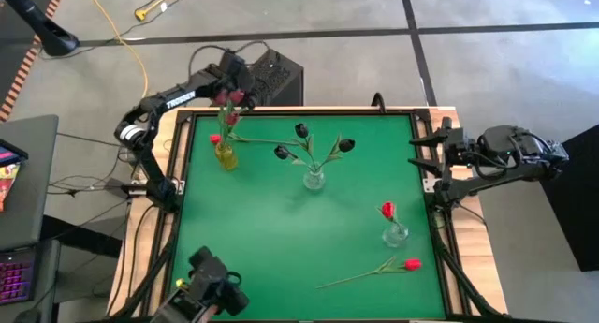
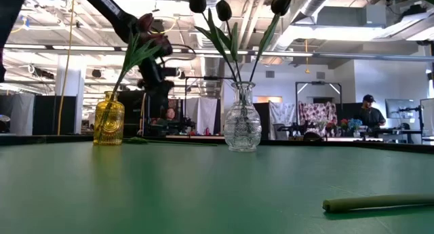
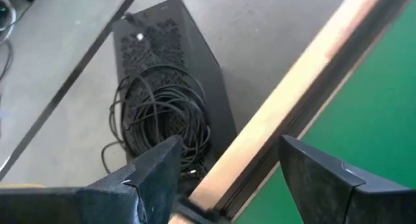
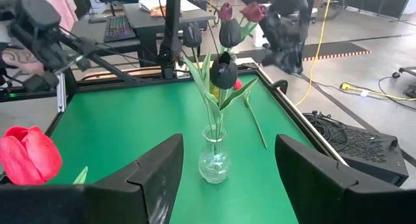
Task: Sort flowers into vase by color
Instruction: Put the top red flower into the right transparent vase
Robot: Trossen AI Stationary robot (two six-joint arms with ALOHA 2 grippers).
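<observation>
A yellow vase (image 1: pixel 225 156) at the far left holds pink-maroon tulips (image 1: pixel 232 106); it also shows in the low view (image 2: pixel 108 120). A clear vase (image 1: pixel 314 179) in the middle holds three dark tulips (image 2: pixel 218 9). A small clear vase (image 1: pixel 395 235) at the right holds one red tulip (image 4: pixel 29 156). A red tulip (image 1: pixel 412 264) lies flat near the front. Another red tulip (image 1: pixel 215 139) lies beside the yellow vase, its stem (image 4: pixel 257 123) toward the middle vase. My left gripper (image 3: pixel 227 178) is open and empty over the far table edge, just beyond the maroon tulips. My right gripper (image 4: pixel 224 178) is open and empty at the right edge.
The green mat has a raised black frame (image 3: pixel 305 74). A black box with coiled cables (image 3: pixel 166 100) stands on the floor beyond the far edge. A hand-moved robot arm sits at the near left. Open mat lies between the vases and the near edge.
</observation>
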